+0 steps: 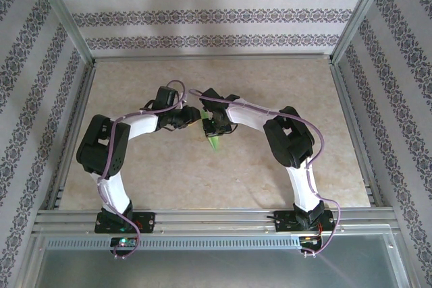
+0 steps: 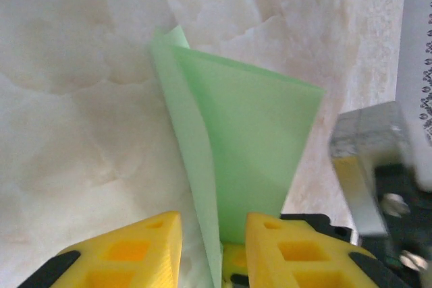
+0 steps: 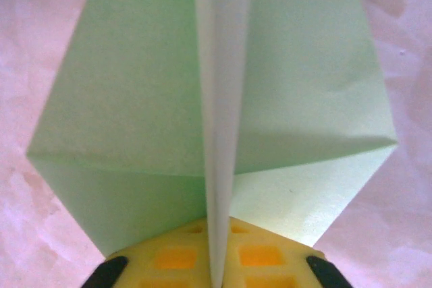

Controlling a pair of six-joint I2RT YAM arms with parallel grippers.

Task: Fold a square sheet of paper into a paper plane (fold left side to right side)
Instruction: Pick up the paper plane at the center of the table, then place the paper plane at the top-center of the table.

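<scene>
My right tool point(image 3: 214, 260) pinched shut on the folded green paper point(image 3: 128, 99), my left tool point(image 2: 213, 253) a little open around it

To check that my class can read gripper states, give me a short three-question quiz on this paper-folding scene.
1. True or false: the right gripper is shut on the centre ridge of the green paper.
2. The left gripper has its fingers: A) apart, with a paper edge between them; B) clamped on a pen; C) pressed together, empty.
3. Fill in: seen from above, both grippers meet over the ____ of the table.
Key: 1 true; 2 A; 3 middle.
</scene>
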